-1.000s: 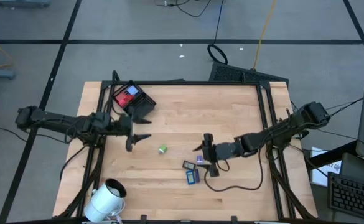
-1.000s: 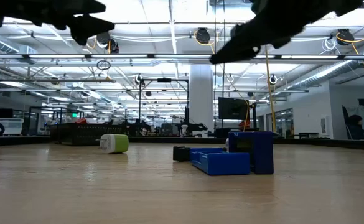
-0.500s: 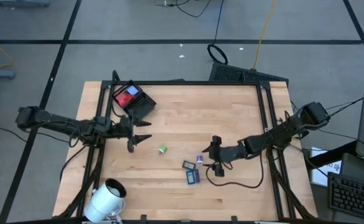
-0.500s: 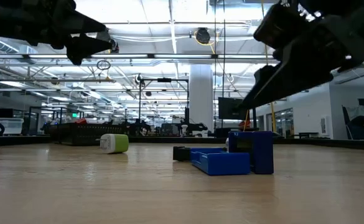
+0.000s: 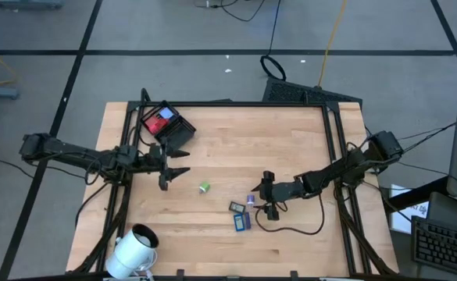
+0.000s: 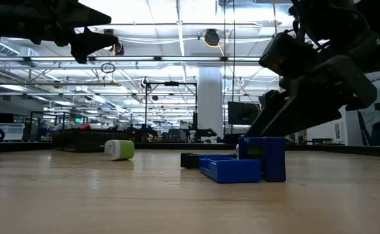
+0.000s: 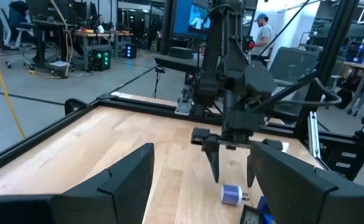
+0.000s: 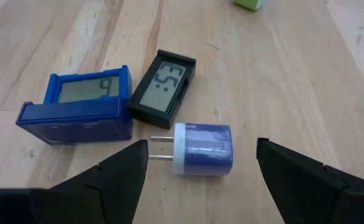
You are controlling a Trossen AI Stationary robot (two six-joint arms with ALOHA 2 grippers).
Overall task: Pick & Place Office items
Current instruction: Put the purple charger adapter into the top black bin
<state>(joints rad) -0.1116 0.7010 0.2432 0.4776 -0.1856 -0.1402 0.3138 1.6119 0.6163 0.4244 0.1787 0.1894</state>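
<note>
Near the middle of the table, toward its right half, a small blue wall plug (image 8: 203, 148) is lying on its side, smooth and rounded, with two metal prongs and a white face pointing past the end of a black clock (image 8: 163, 83) with a grey digit display. Just beside that, a blue clock (image 8: 77, 112) is sitting with its own grey display; all three are lying close together on the pale wood. In the high view the cluster (image 5: 242, 212) is showing as tiny flat rectangles, and a green-and-white plug (image 5: 204, 187) is lying apart from them, nearer the table's centre.

Hanging right over the blue plug, the right gripper (image 5: 265, 197) is holding its dark fingers spread wide, one to each side of the plug, gripping nothing. A black cable (image 5: 300, 228) is looping across the wood under that arm.

Well off to the left, the left gripper (image 5: 175, 171) is hovering with its fingers apart, also empty, pointing toward the cluster. Behind it, a black compartmented tray (image 5: 175, 132) is sitting at the far-left corner with a red item (image 5: 160, 121) in it. A large white cylinder (image 5: 134, 248) is lying at the near-left edge.

Compared with half a second ago, the right gripper is sitting slightly closer to the blue plug; the left one is barely shifting.
</note>
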